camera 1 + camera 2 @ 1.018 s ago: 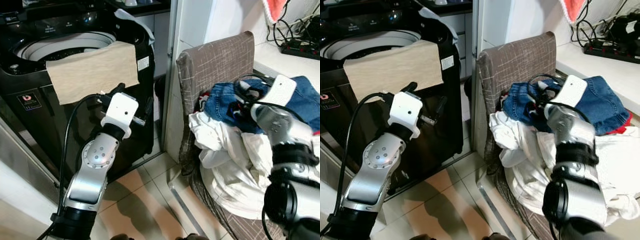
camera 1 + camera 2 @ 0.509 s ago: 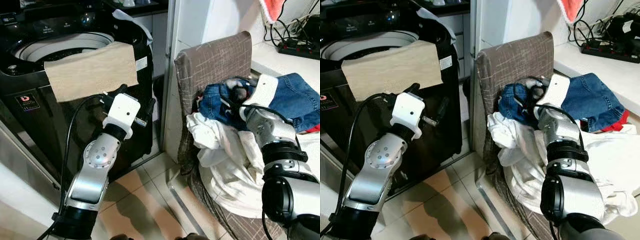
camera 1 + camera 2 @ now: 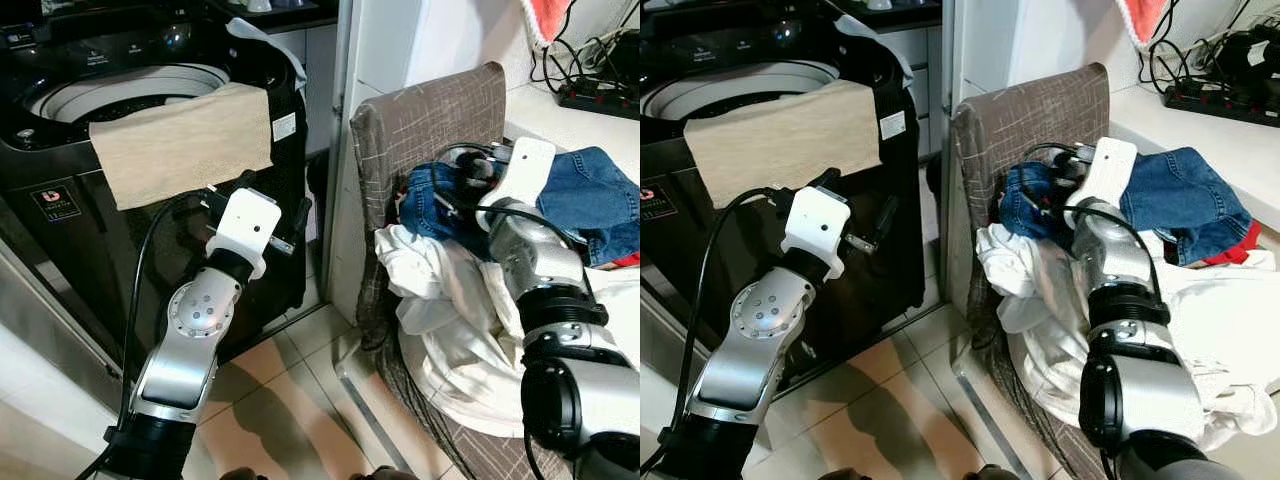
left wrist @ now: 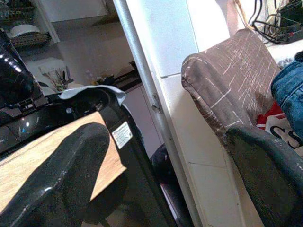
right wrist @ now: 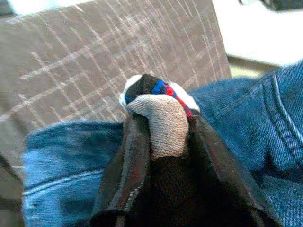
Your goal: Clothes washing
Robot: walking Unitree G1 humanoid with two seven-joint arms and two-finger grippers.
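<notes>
**A sock pinched over the laundry pile**

The right gripper point(image 5: 158, 142) has its two black fingers clamped on a small sock point(image 5: 158, 120), grey-white at the toe with a red and blue stripe and a dark body bunched between the fingers. It is held just above the blue jeans point(image 3: 600, 200) at the top of the clothes heap on the brown patterned chair point(image 3: 430, 120), with a white garment point(image 3: 450, 320) spilling down the front of the seat.

The sock looks light, soft and limp; it should hang and fold on itself, so a pinch across the bunched middle, as here, seems secure enough. The jeans would probably be heavier and stiffer, and better taken at a thick fold or the waistband. The white garment is loose and may drag its neighbours along if pulled by an edge.

The left gripper point(image 4: 156, 161) hovers with its fingers apart and nothing between them, in front of the black washing machine point(image 3: 150, 60), whose open tub has a beige cloth point(image 3: 185, 140) draped over the front rim.
</notes>
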